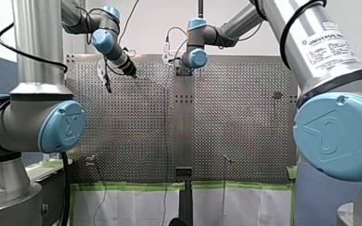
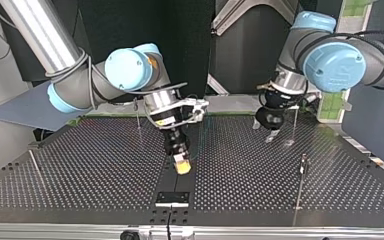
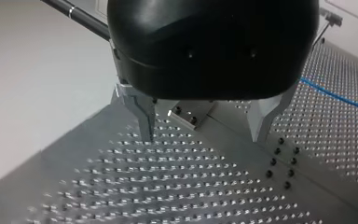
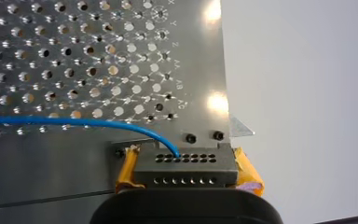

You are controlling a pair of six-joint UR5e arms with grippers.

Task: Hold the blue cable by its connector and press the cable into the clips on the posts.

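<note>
R pincer (image 4: 187,173) clamps connector (image 4: 186,161) of blue cable (image 4: 74,122); L pincer (image 3: 203,137) wide; R arm label (image 1: 327,44): "UNIVERSAL".

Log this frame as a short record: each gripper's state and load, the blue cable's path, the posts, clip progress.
right gripper: shut on grey connector block with rows of holes, yellow pads either side
blue cable: leaves the connector, runs across perforated metal table
left gripper: black, metal fingers open, empty, over the table
thin upright posts: standing on the table
cable in clips: cannot tell
</note>
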